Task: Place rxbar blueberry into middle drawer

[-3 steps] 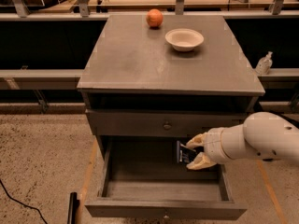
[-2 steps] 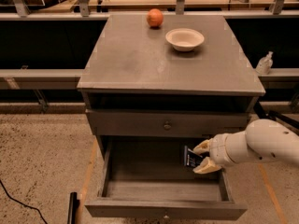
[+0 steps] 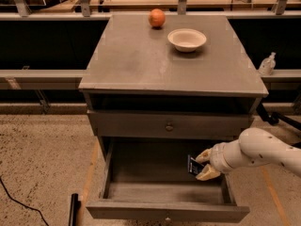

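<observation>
The middle drawer (image 3: pixel 141 192) of the grey cabinet is pulled open, with a flat grey floor and low walls. My gripper (image 3: pixel 203 165) comes in from the right on a white arm and sits inside the drawer's right part. It is opening around the rxbar blueberry (image 3: pixel 194 165), a small dark bar with pale print, on edge just above the drawer floor near the right wall.
On the cabinet top (image 3: pixel 136 60) stand an orange fruit (image 3: pixel 156 18) at the back and a white bowl (image 3: pixel 187 39) to its right. The upper drawer front with a knob (image 3: pixel 169 126) is closed. A sanitizer bottle (image 3: pixel 266 64) stands on the right ledge. A black cable (image 3: pixel 19 202) lies on the floor.
My gripper has moved a little to the right and lower inside the open drawer, carrying the bar with it. The drawer and the things on top have not moved.
</observation>
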`<state>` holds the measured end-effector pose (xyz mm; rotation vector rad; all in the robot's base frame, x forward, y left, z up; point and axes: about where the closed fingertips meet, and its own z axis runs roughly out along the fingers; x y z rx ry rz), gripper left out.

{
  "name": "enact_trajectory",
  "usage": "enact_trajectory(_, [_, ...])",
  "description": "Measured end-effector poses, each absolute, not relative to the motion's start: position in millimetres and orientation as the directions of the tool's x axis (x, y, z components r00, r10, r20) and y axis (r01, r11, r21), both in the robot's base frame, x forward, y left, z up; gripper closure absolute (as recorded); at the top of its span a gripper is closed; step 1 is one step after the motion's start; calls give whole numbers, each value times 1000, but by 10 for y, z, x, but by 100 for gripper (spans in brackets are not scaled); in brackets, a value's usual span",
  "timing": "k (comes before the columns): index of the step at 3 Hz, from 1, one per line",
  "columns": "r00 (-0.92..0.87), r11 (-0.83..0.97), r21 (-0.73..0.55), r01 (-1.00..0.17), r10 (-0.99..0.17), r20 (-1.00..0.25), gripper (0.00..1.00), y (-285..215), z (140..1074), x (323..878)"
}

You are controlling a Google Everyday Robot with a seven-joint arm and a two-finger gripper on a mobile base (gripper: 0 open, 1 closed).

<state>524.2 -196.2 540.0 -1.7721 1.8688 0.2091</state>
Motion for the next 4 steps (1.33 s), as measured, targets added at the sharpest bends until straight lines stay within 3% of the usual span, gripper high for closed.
enact_trajectory(2, [13,90,-186,-978,-871,-491,12,-1974,4630,5296])
enact_trajectory(3, [-23,133,-188,-973,-869,-493,2,-1993,4555,5261])
enact_trajectory(4, [-33,196,-289,-937,-873,-487,24,-2092,5006,5206])
